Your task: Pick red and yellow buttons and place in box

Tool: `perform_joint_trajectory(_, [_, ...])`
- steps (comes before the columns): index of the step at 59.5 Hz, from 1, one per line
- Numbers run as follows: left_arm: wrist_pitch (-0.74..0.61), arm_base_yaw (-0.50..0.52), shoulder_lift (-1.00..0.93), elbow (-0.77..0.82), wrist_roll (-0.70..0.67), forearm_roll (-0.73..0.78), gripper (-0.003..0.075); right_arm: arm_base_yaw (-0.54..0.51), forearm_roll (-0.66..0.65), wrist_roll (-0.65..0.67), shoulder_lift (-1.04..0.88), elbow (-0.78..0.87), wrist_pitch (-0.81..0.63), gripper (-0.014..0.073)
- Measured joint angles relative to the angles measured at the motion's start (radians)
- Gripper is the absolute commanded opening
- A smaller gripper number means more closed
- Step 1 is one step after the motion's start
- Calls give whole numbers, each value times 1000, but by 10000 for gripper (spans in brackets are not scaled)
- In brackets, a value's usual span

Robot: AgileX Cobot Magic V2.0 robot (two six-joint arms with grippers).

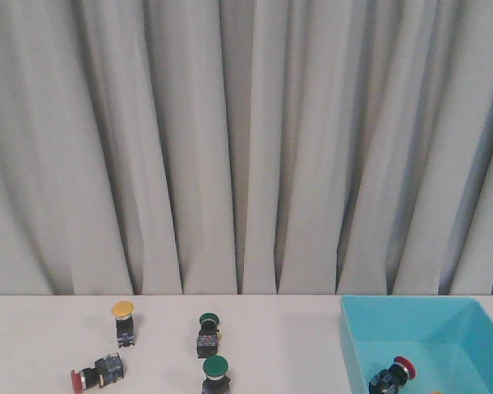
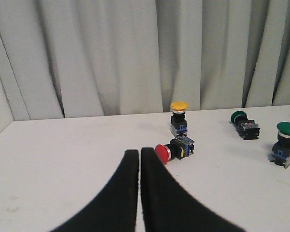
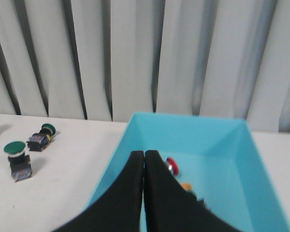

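Lying on its side on the table point(image 1: 33, 336), a red button point(image 1: 96, 374) rests near an upright yellow button point(image 1: 123, 322). The left gripper point(image 2: 138, 157) has its fingers pressed together with nothing between them, well above the table. The right gripper point(image 3: 144, 157) is also closed and empty, above the box point(image 1: 427, 324), where another red button point(image 1: 392, 374) lies inside. Two green buttons point(image 1: 208, 333) stand apart.

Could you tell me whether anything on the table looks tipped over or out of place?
Two buttons lie on their sides: the red button beside the upright yellow button, and one green button. The other green button stands upright. Nothing looks spilled or damaged.
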Motion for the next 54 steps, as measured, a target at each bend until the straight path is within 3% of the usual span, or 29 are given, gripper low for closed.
perform_joint_trajectory(9, [0, 0, 0, 0, 0, 0, -6, -4, -11, 31, -141, 133, -4, -8])
perform_joint_trajectory(20, [0, 0, 0, 0, 0, 0, -6, -4, -27, 33, -286, 147, 27, -8])
perform_joint_trajectory(54, [6, 0, 0, 0, 0, -1, -6, -51, -11, 33, -296, 147, 85, -8])
